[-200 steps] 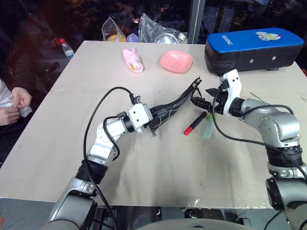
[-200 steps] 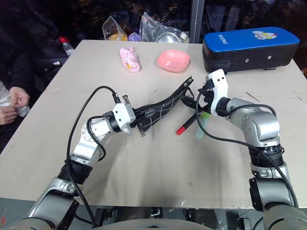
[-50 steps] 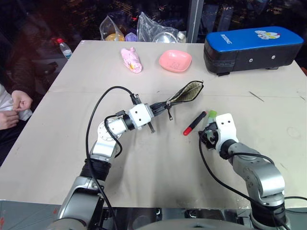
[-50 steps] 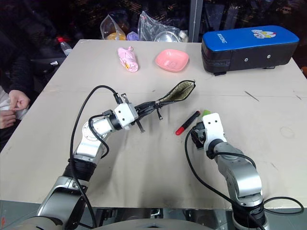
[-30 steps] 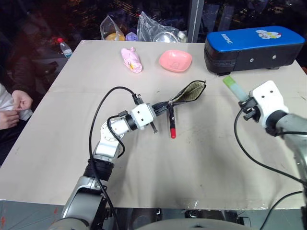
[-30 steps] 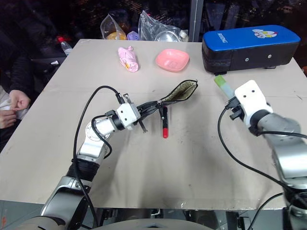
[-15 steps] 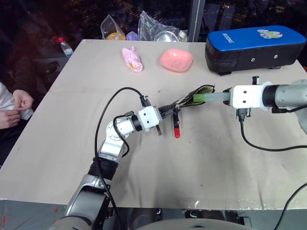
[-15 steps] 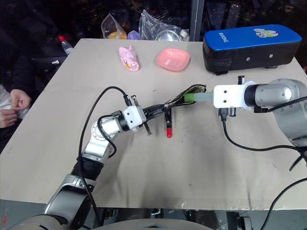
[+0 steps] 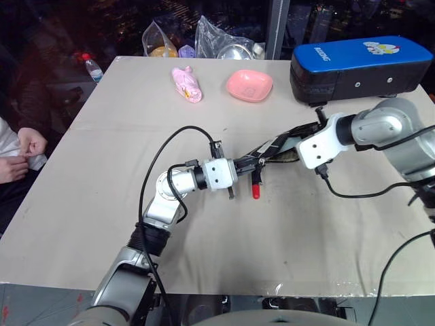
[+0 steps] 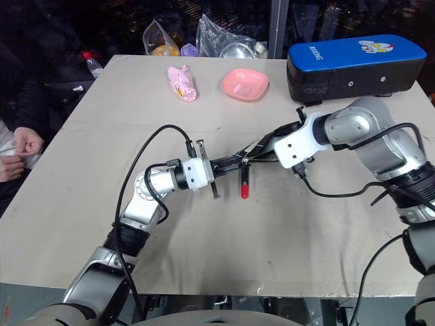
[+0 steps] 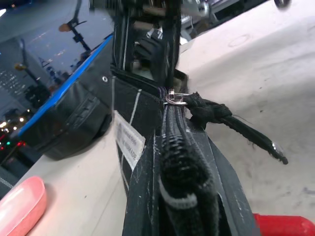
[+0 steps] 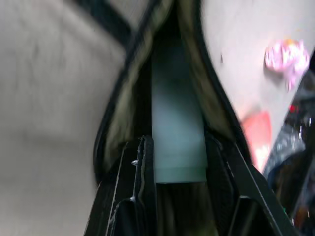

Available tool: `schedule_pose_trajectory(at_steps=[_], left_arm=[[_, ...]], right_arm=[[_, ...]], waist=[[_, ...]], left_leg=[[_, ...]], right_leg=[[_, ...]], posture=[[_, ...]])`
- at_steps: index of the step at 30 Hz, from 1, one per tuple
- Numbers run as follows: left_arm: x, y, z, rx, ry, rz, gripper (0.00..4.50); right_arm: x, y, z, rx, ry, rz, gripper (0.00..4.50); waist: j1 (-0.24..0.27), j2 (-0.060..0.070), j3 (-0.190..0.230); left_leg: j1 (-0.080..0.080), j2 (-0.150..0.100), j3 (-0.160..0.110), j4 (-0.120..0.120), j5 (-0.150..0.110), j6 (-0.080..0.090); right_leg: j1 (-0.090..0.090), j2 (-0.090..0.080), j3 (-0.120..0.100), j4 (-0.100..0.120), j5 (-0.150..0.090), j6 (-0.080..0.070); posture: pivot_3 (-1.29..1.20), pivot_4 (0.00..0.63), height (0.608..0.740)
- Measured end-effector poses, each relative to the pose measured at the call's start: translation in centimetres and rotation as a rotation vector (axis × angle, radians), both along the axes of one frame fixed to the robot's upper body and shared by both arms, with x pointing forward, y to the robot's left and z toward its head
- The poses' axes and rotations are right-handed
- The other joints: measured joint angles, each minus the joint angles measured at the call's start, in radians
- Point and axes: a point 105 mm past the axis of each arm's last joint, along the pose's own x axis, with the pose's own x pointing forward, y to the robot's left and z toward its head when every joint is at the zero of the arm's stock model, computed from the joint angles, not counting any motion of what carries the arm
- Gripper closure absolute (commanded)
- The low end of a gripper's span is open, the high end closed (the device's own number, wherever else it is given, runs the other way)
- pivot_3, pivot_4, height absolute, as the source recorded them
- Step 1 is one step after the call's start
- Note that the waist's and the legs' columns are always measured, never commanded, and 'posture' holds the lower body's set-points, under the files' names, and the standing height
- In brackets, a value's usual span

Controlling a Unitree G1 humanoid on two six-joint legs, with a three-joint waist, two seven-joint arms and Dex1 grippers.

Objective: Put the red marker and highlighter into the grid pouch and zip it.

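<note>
My left gripper [image 9: 239, 167] is shut on one end of the grid pouch [image 9: 272, 146] and holds it off the table, zipper edge [image 11: 172, 162] up, white label [image 11: 130, 145] on its side. My right gripper [image 12: 177, 140] is shut on the pale green highlighter [image 12: 177, 142] and reaches into the pouch's open far end, between the speckled lining walls. From the head views the right gripper [image 9: 299, 136] is at that open mouth and the highlighter is mostly hidden, a bit of its pale body showing. The red marker [image 9: 256, 187] sits just below the pouch's middle, black end toward it; I cannot tell whether they touch.
A big blue-and-black case [image 9: 360, 64] stands at the back right, close behind my right arm. A pink dish [image 9: 249, 85] and a pink wrapped item [image 9: 187, 85] lie at the back, with plastic bags [image 9: 224, 44] beyond. A person's hands [image 9: 17, 149] are at the left edge.
My right gripper has swung in from the right with the highlighter, rolled over, and pushed it into the pouch's mouth. My left gripper has carried the pouch a little toward the right.
</note>
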Motion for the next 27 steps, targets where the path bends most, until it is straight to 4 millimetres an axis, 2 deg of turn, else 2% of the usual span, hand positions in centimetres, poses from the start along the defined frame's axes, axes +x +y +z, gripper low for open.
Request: schedule_pose_trajectory(at_steps=[2,4,5,8,13,14,16,18,20,23,25,27], left_arm=[[0.0,-0.1,0.2,-0.014,0.002,-0.005,4.50],[0.0,-0.1,0.3,-0.022,0.007,-0.004,4.50],[0.1,0.0,0.3,-0.030,0.013,0.002,4.50],[0.8,0.4,0.5,-0.059,0.036,0.041,4.50],[2.0,2.0,1.3,-0.104,0.051,0.121,4.50],[2.3,2.5,1.6,-0.127,0.062,0.146,4.50],[2.8,3.1,2.0,-0.157,0.074,0.180,4.50],[3.9,4.5,2.8,-0.208,0.084,0.254,4.50],[4.5,5.2,3.6,-0.235,0.074,0.286,4.50],[4.9,6.4,4.8,-0.256,0.047,0.324,4.50],[5.1,7.4,5.1,-0.253,0.045,0.348,4.50],[5.2,8.2,5.2,-0.249,0.048,0.371,4.50]], right_arm=[[0.0,0.6,-0.3,0.021,0.001,0.036,3.75],[0.2,0.8,-0.5,0.046,0.004,0.046,2.71],[0.4,0.6,-0.6,0.058,0.008,0.042,2.39],[0.9,-0.1,0.4,0.146,0.018,-0.005,0.96],[-1.1,-0.9,4.4,0.573,0.282,-0.138,0.96],[-2.4,-0.9,5.6,0.687,0.375,-0.152,0.96],[-3.8,-0.7,6.2,0.781,0.471,-0.162,0.96],[-5.8,0.7,5.2,0.891,0.613,-0.190,0.96],[-6.7,1.9,3.4,0.925,0.706,-0.226,0.96],[-7.0,3.7,-0.5,0.974,0.778,-0.365,0.96],[-6.7,4.7,-3.2,1.016,0.793,-0.486,0.96],[-6.2,5.2,-5.1,1.029,0.783,-0.574,0.96]], waist=[[-0.001,0.000,0.000],[-0.001,0.000,0.000],[0.000,0.000,0.000],[0.002,0.000,0.000],[0.003,0.000,0.000],[0.003,0.000,0.000],[0.002,0.000,0.000],[-0.001,-0.001,0.000],[-0.002,-0.001,0.000],[-0.001,-0.001,-0.001],[-0.001,-0.001,-0.001],[-0.001,-0.001,-0.001]], left_leg=[[0.000,0.000,0.000,0.000,0.000,0.000],[0.000,0.000,0.000,0.000,0.000,0.000],[0.000,0.000,0.000,0.001,0.000,0.000],[0.000,0.000,0.000,0.001,0.000,0.000],[0.000,0.001,-0.002,0.000,0.000,0.000],[-0.001,0.001,-0.003,0.000,0.000,0.000],[-0.001,0.001,-0.004,0.000,0.000,0.000],[0.000,0.001,-0.006,0.000,0.000,0.000],[0.000,0.000,-0.007,0.000,0.000,0.000],[0.000,-0.001,-0.007,0.000,0.000,0.000],[0.000,-0.001,-0.006,0.001,0.000,0.000],[0.000,-0.001,-0.006,0.001,0.000,0.000]], right_leg=[[0.000,0.000,0.000,0.000,0.000,0.000],[0.000,0.000,0.000,0.001,0.000,0.000],[0.000,0.000,0.000,0.001,0.000,0.000],[0.000,0.000,0.000,0.001,0.000,0.000],[0.000,-0.002,-0.001,0.001,0.000,0.000],[0.001,-0.005,-0.001,0.001,0.000,0.000],[0.001,-0.006,-0.001,0.001,0.000,0.000],[0.003,-0.007,-0.002,0.001,0.000,0.000],[0.003,-0.007,-0.002,0.001,0.000,0.000],[0.004,-0.007,-0.002,0.001,0.000,0.000],[0.004,-0.006,-0.003,0.000,0.000,0.000],[0.004,-0.002,-0.004,0.000,0.000,0.000]], posture=[[0.00,0.150,0.740],[0.00,0.150,0.740],[0.00,0.150,0.740],[0.00,0.150,0.740],[0.00,0.150,0.740],[0.00,0.150,0.740],[0.00,0.150,0.740],[0.00,0.150,0.740],[0.00,0.150,0.740],[0.00,0.150,0.740],[0.00,0.150,0.740],[0.00,0.150,0.740]])
